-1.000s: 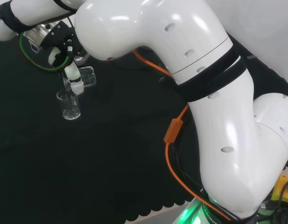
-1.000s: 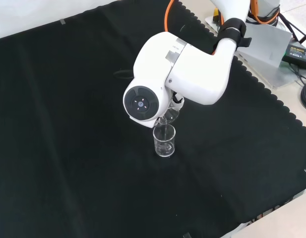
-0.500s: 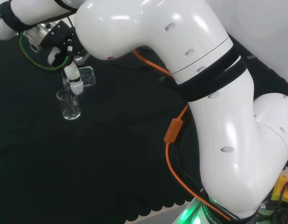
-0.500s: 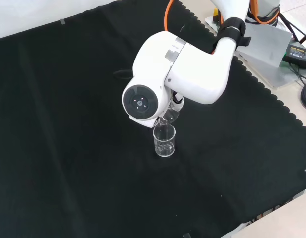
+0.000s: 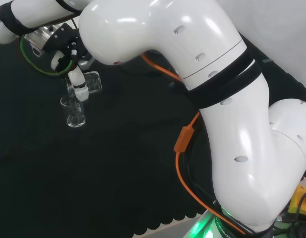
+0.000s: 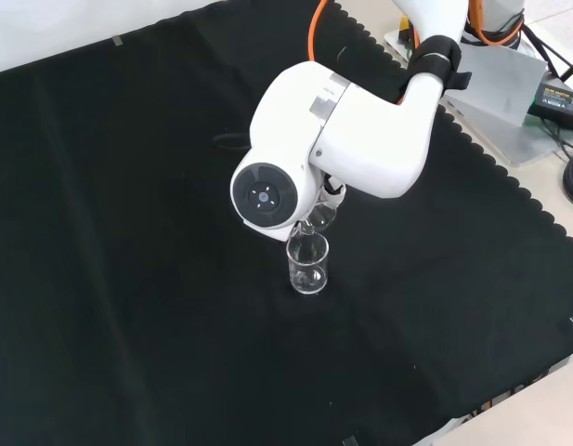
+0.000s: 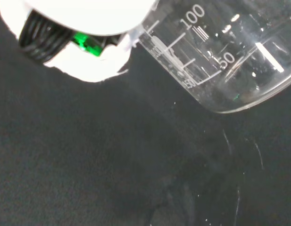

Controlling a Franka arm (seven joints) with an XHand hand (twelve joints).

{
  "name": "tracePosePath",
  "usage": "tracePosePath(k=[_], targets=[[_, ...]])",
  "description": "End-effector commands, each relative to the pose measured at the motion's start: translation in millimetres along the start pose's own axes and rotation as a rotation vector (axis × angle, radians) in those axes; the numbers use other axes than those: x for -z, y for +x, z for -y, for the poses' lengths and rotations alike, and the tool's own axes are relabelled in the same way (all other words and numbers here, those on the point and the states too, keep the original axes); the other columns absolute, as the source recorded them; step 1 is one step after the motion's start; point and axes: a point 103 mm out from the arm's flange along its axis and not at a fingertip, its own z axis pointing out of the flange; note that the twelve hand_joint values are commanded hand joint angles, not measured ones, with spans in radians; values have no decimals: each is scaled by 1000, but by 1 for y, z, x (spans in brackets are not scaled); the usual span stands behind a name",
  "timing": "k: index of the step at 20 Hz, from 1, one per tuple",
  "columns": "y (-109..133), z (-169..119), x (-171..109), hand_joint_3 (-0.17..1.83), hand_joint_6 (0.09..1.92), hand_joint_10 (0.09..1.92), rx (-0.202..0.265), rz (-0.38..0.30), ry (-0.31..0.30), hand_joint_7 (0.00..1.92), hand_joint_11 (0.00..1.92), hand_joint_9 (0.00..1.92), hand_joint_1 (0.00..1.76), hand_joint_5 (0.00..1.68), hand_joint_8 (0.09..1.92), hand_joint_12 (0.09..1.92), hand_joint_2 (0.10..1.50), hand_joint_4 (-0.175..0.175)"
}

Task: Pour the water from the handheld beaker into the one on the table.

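Overhead, hand (image 5: 76,74) (curled) round tipped beaker (image 5: 91,82).

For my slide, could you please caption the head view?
The hand tips a clear beaker over another beaker on black cloth.

A robotics lab: a large white jointed robot arm (image 6: 360,139) with orange cabling (image 5: 185,163) works over a counter draped in scallop-edged black cloth (image 6: 128,279), where a clear graduated glass beaker (image 6: 307,265) stands.
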Motion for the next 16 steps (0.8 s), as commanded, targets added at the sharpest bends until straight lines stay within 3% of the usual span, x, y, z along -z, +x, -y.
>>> tracePosePath(k=[1, 16], targets=[[0, 2, -1, 727, 777, 523, 2, -6, 1, 1274, 1321, 1643, 1309, 1209, 756, 715, 632, -175], [4, 1, -1, 728, 779, 524, 15, -12, -14, 1273, 1319, 1642, 1309, 1208, 758, 715, 632, -175]])
